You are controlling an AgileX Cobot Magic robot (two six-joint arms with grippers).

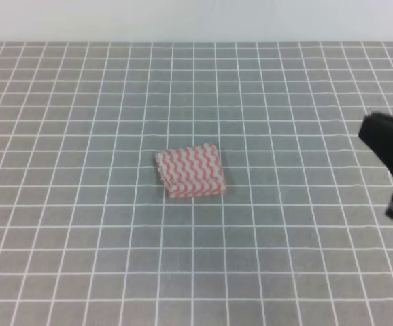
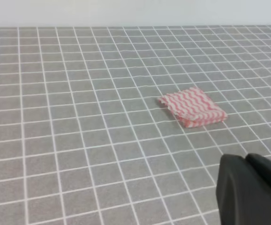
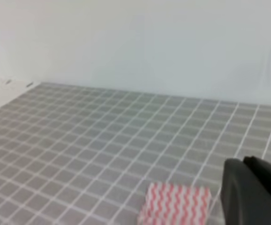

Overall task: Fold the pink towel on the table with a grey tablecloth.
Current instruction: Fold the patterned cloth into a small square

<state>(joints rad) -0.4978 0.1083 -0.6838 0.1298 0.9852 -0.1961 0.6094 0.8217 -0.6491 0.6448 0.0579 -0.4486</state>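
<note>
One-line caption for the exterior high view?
Folded pink towel lies mid-table on the grey tablecloth; right gripper at the right edge.

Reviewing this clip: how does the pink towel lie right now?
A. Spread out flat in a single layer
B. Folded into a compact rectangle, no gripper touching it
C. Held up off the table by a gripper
B: the pink towel lies folded, layered edges showing, alone on the grey tablecloth.
</note>
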